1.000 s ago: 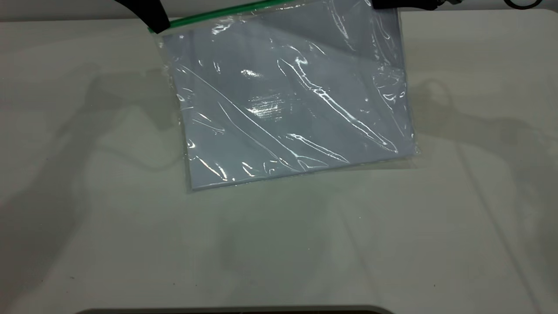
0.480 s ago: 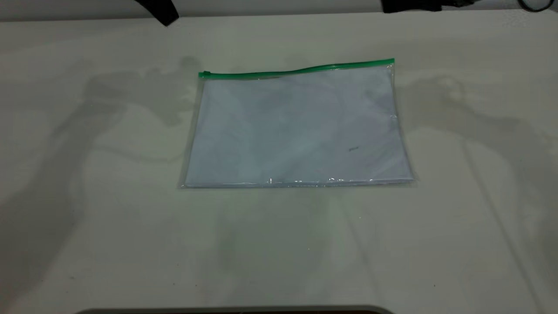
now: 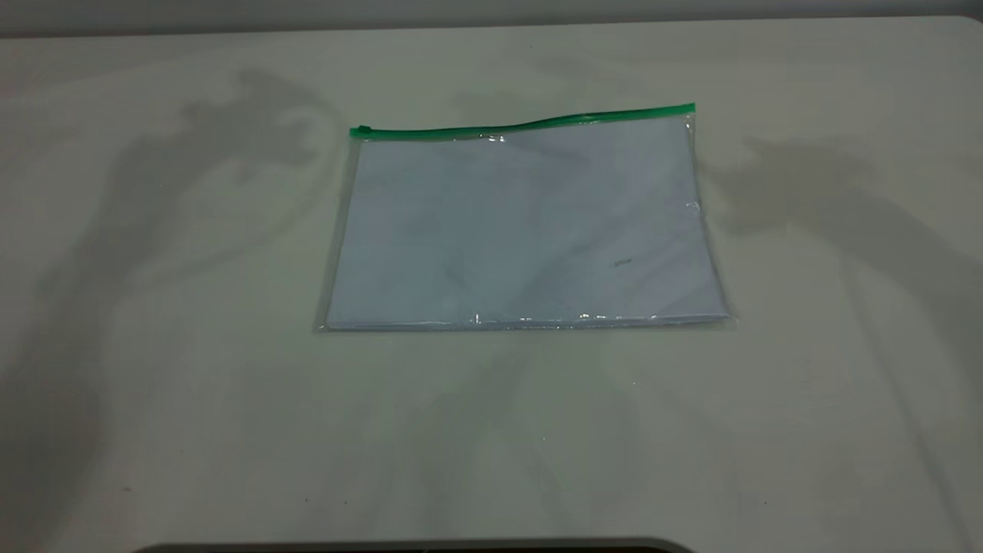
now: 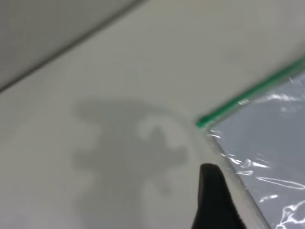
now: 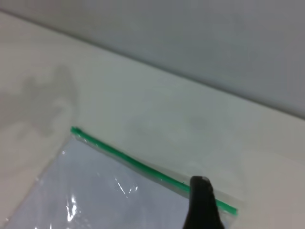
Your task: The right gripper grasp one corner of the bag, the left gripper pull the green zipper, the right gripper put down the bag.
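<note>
The bag (image 3: 522, 230), a clear pouch with white paper inside, lies flat on the table, held by nothing. The green zipper (image 3: 522, 124) runs along its far edge, with the slider tab (image 3: 361, 130) at the left end. Both grippers are out of the exterior view. In the left wrist view one black fingertip (image 4: 213, 191) of the left gripper hovers above the table beside the bag's (image 4: 271, 143) slider corner and zipper (image 4: 248, 98). In the right wrist view one fingertip (image 5: 202, 200) of the right gripper hangs above the zipper's (image 5: 143, 167) other end. Both are empty.
The pale table (image 3: 192, 384) lies bare round the bag, with arm shadows at left and right. Its far edge meets a grey wall (image 3: 491, 11). A dark rim (image 3: 415, 547) shows at the near edge.
The bag, held up by both grippers one second ago, was let go and lies flat. Both grippers have since risen out of the exterior view.
</note>
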Action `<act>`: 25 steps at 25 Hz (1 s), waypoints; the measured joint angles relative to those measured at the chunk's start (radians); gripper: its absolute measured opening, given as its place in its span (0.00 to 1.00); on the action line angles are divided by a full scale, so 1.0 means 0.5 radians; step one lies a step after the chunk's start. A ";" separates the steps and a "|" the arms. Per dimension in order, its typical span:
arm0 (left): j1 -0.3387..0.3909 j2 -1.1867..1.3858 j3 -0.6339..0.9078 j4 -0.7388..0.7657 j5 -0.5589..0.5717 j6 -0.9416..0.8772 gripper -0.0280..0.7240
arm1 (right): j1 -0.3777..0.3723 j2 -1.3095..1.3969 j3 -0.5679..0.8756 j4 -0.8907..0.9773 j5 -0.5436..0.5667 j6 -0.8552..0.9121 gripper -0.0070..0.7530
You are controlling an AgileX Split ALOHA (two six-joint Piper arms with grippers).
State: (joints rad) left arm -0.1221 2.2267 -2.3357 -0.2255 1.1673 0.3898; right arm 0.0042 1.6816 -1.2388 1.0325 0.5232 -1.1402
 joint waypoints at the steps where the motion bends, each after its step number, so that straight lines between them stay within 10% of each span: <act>1: 0.000 -0.054 -0.008 0.067 0.000 -0.076 0.72 | -0.014 -0.085 0.000 -0.141 0.030 0.157 0.77; 12: 0.000 -0.744 0.108 0.367 0.000 -0.495 0.72 | -0.226 -1.111 0.002 -1.224 0.511 1.379 0.77; 25: 0.000 -2.180 1.503 0.377 0.000 -0.712 0.72 | -0.228 -2.049 0.351 -1.286 0.937 1.531 0.77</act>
State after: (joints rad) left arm -0.1221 1.1366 -1.5842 -0.0371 1.1673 0.0337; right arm -0.1097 0.6571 -1.0634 0.3895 0.9919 -0.3749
